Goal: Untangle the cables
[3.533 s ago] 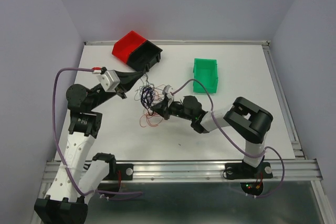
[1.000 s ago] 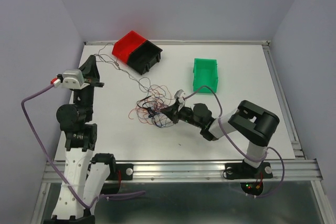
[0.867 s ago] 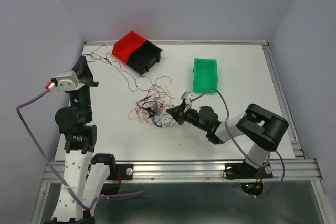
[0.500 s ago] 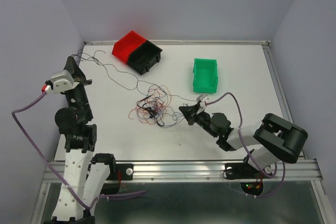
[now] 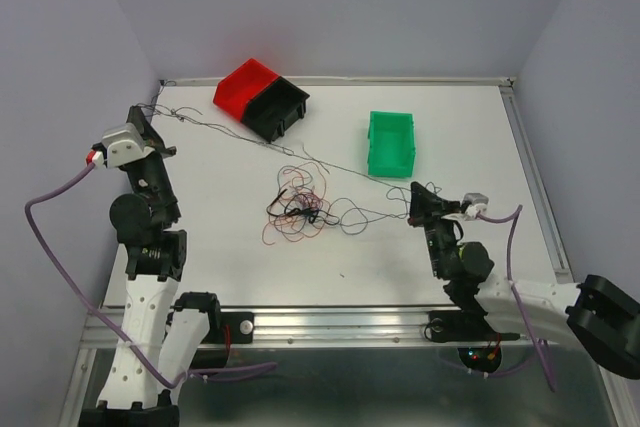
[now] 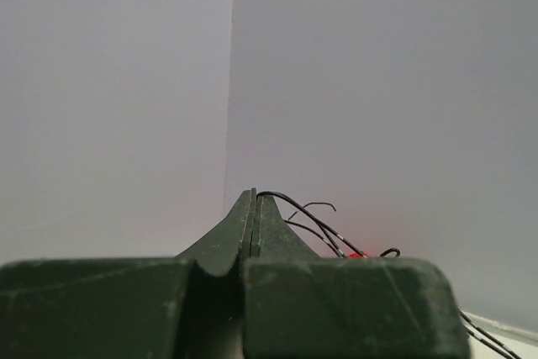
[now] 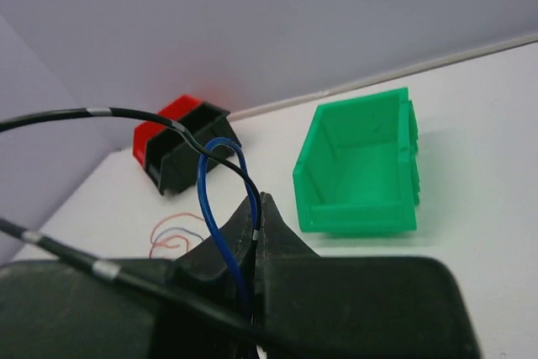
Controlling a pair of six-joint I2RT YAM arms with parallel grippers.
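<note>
Black cable between both tools

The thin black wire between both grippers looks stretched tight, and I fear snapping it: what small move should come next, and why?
Probably raise the right gripper slightly, not pull wider: it and the left gripper are shut on the thin black wire, straight between them, while loops beside it run into the red-and-black wire tangle.

Table, cables, green bin, red-black bins
</note>
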